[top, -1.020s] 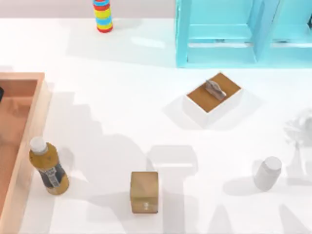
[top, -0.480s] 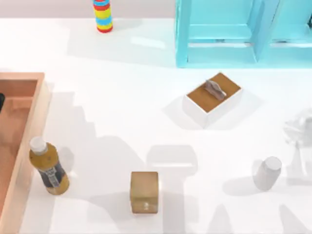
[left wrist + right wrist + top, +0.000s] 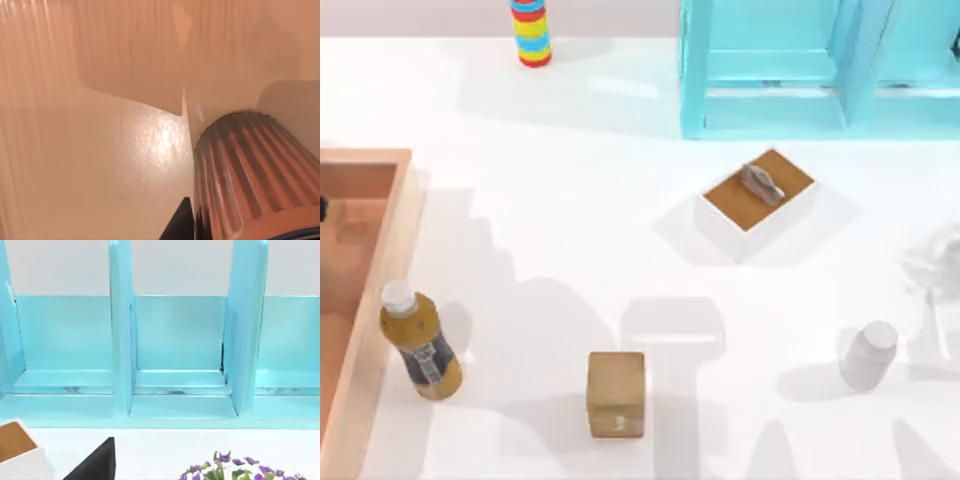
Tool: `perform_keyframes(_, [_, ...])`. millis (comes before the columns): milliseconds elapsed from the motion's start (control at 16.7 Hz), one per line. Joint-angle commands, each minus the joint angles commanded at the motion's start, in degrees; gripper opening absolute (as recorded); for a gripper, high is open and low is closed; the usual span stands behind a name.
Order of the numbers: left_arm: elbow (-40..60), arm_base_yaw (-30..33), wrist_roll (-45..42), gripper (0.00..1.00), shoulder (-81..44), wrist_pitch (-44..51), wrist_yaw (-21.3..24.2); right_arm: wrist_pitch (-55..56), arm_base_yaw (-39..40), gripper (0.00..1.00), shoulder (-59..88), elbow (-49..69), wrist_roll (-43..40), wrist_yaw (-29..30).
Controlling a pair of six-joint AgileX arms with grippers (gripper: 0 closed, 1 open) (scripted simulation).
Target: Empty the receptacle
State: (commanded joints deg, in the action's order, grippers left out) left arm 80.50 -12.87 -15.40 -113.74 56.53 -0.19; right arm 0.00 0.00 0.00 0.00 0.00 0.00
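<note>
1. Movement is slight. At the left edge of the top view, the dark bit of the left arm (image 3: 322, 208) over the receptacle (image 3: 382, 250) has slid a little lower in the frame and shrunk to a sliver. Near the right edge, the pale bottle (image 3: 868, 355) has not moved.
2. Nothing else on the table (image 3: 570, 230) has shifted. The brown drink bottle (image 3: 418, 340) stands just outside the receptacle's right wall, and the wooden block (image 3: 616, 393) sits near the bottom centre.
3. For the task, I judge that the left arm is settling deeper into the receptacle to reach something still inside, so the emptying is not finished.
4. The receptacle lies along the left edge of the top view, cut off by the frame.
5. In the left wrist view, the left tool (image 3: 184, 226) is low over the receptacle floor. A ribbed brown cup (image 3: 245, 175) stands right beside its one visible dark finger. I cannot tell how far the tool is open, or whether it grips the cup.
6. The right tool (image 3: 95, 462) is parked facing the turquoise shelf (image 3: 175, 340). I cannot tell its opening either.
</note>
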Motion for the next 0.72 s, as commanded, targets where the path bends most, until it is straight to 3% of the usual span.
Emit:
perform_keyframes(180, [0.00, 0.00, 0.00, 0.02, 0.00, 0.00, 0.00, 0.00, 0.00, 1.00, 0.00, 0.00, 0.00, 0.00])
perform_keyframes(720, [0.01, 0.10, -0.06, 0.00, 0.16, 0.01, 0.02, 0.00, 0.00, 1.00, 0.00, 0.00, 0.00, 0.00])
